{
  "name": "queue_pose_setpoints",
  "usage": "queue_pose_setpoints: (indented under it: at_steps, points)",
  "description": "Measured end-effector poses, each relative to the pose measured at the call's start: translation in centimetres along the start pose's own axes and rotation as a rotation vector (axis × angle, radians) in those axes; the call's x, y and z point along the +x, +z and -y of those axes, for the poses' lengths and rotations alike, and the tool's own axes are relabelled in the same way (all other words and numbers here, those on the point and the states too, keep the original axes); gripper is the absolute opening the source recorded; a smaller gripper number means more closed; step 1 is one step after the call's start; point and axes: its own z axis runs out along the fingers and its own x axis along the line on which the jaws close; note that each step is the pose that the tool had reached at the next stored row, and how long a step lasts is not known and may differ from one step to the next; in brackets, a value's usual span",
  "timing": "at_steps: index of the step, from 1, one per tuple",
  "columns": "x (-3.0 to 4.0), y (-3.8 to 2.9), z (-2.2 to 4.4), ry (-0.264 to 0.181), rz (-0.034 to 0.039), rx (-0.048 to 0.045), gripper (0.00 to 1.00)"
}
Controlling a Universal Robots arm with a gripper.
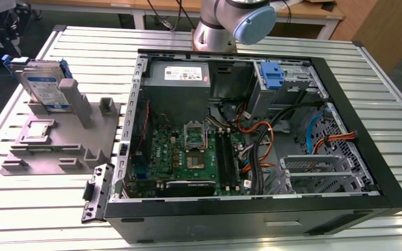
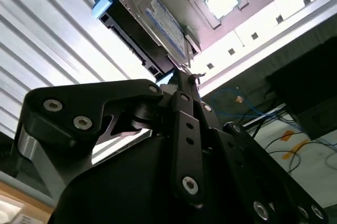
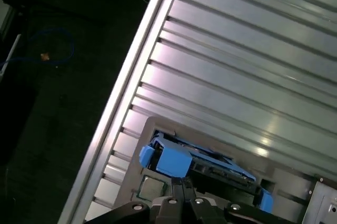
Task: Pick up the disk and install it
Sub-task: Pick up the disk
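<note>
One disk (image 1: 44, 86) stands on edge in a slot at the far end of one gray holding fixture (image 1: 68, 141), on the exterior view's left, well apart from the open computer case (image 1: 368, 157). Its blue carrier frame wraps the silver body, and one white and blue label faces outward. The print on the label is too small to read.

In both wrist views the disk (image 2: 150, 21) (image 3: 174, 161) lies straight ahead of the gripper (image 2: 180, 75) (image 3: 182, 183), beyond its tips and not gripped. The pincer is narrow, its two black fingers pressed together with nothing between them.

One small square silver chip (image 1: 39, 129) (image 2: 221, 0) sits in a recess of the same fixture, near the disk. The fixture rests on one slatted aluminium table (image 1: 33, 209).

Inside the single case lie one green motherboard (image 1: 187, 157), one power supply (image 1: 180, 78) with a white label too small to read, and one bare blue bracket (image 1: 272, 76) in the drive bay. One robot arm (image 1: 229, 21) rises behind the case.
</note>
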Motion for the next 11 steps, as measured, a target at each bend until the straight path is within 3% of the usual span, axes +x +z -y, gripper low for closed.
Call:
queue_pose_setpoints:
  at_steps: [11]
  points:
    - [0.00, 0.07, 0.01, -0.199, -0.0099, 0.0000, 0.10]
